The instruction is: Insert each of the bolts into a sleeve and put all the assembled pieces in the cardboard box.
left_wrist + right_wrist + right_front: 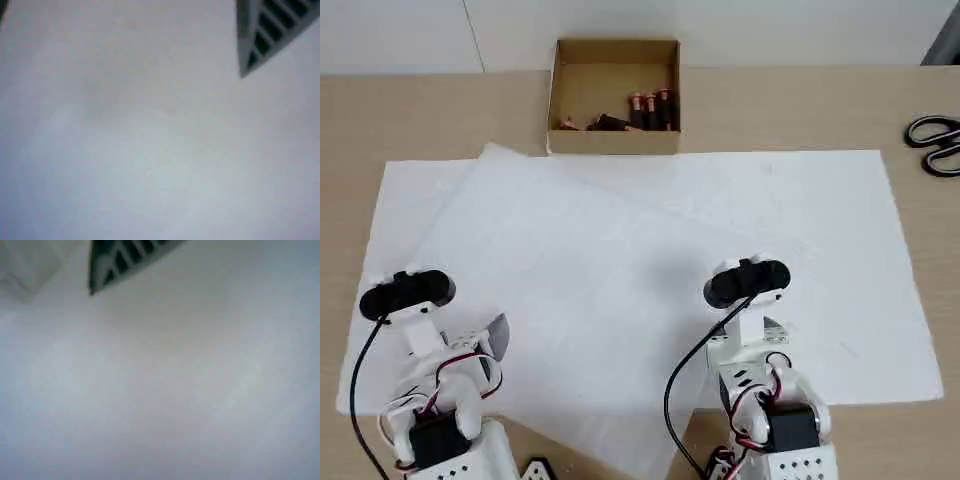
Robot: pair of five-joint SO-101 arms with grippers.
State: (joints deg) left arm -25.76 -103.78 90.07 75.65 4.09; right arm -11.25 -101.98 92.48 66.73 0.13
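The cardboard box (554,100) stands at the far side of the table. Several dark sleeves with copper-coloured bolts (650,110) lie along its near wall. My left gripper (497,336) is folded back at the near left edge, low over the white paper (640,270), its jaws apart and holding nothing. In the left wrist view the left gripper's tip (243,74) hangs over bare paper. My right arm (752,335) rests at the near right. In the right wrist view my right gripper (92,291) shows only one finger's tip over paper.
Two overlapping white sheets cover most of the wooden table (400,110). Black scissors (935,143) lie at the far right edge. Cables run from both arm bases at the near edge.
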